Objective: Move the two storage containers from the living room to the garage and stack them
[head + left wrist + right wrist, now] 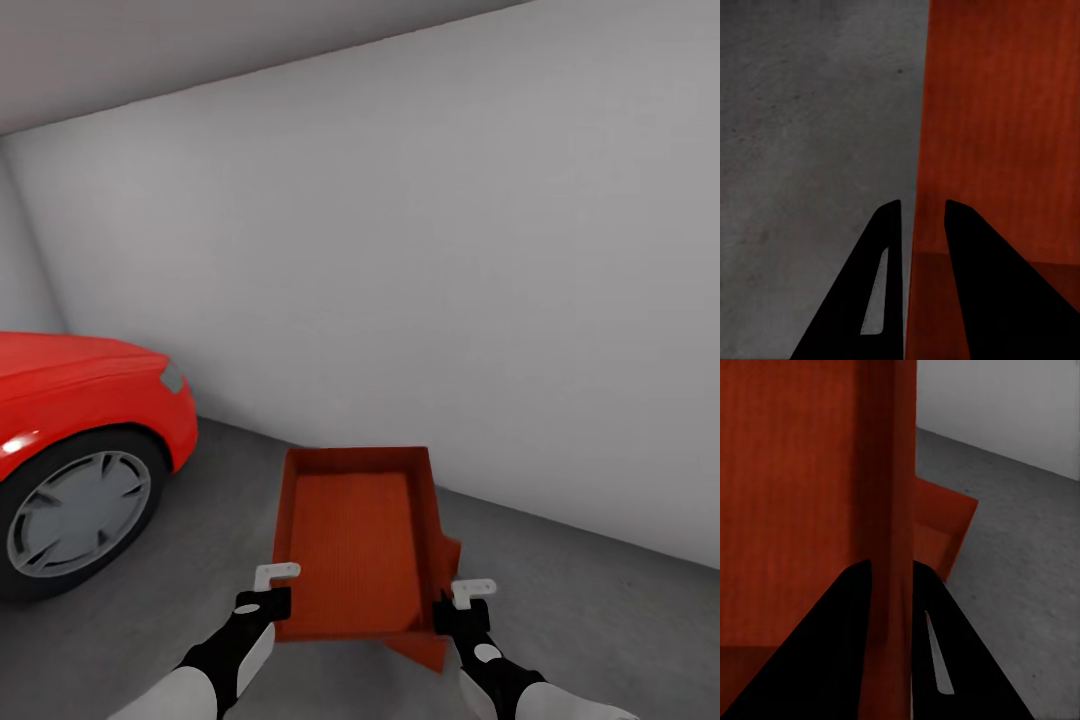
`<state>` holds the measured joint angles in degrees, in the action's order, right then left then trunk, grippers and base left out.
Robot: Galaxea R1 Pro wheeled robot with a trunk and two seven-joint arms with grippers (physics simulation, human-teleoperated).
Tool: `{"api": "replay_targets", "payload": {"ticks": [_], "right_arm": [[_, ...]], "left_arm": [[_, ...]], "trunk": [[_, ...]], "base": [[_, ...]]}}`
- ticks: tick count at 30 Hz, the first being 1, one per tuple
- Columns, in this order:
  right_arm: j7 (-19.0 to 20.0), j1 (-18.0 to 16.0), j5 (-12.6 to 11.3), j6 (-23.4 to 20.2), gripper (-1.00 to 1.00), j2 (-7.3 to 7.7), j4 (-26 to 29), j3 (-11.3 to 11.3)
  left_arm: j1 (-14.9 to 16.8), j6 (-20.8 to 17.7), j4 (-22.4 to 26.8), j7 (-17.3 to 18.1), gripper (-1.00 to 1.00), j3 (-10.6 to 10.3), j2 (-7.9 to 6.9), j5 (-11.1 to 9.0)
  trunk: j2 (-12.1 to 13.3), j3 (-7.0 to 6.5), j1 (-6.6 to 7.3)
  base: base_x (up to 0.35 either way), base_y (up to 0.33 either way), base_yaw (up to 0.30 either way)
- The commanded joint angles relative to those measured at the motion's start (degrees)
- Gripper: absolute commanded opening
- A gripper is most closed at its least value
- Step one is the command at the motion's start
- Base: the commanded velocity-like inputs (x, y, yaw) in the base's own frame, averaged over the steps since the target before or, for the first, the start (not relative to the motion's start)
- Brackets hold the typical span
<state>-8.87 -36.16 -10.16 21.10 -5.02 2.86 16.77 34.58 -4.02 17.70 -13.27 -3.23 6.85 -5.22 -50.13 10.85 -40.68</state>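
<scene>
Both tools, left tool (272, 590) and right tool (462, 604), are pinching the near corners of the upper container (352, 540), one thin side wall each, so I guess it stays level while I line it up. Second container (446, 560) pokes out underneath, skewed, on the garage floor (600, 600). So two bins, two tools, one red car (80, 440) off left, grey wall (400, 250) behind.

A red car (70, 440) is seen at the left, its front wheel (75, 515) resting on the ground. A plain pale grey wall (400, 250) is seen behind it.
</scene>
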Motion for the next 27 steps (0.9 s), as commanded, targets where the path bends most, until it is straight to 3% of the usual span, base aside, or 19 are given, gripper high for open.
{"api": "replay_targets", "payload": {"ticks": [1,10,27], "right_arm": [[-0.9,0.0,-1.8,0.5,-1.00,0.02,-0.1,-1.5],[-0.9,0.0,-1.8,0.5,-1.00,0.04,-0.1,-1.5],[-0.9,0.0,-1.8,0.5,-1.00,0.10,-0.1,-1.5]], "left_arm": [[0.1,-0.4,0.2,-0.6,-1.00,0.5,-0.04,0.0],[0.1,-0.4,0.2,-0.6,-1.00,0.5,-0.06,0.0],[0.0,-0.4,0.2,-0.6,-1.00,0.5,-0.03,0.0]], "trunk": [[-0.1,0.08,-0.04],[-0.1,0.14,-0.04],[-0.1,1.11,-0.04]], "base": [[0.320,0.110,0.000],[0.320,0.110,-0.033],[0.320,0.121,-0.207]]}}
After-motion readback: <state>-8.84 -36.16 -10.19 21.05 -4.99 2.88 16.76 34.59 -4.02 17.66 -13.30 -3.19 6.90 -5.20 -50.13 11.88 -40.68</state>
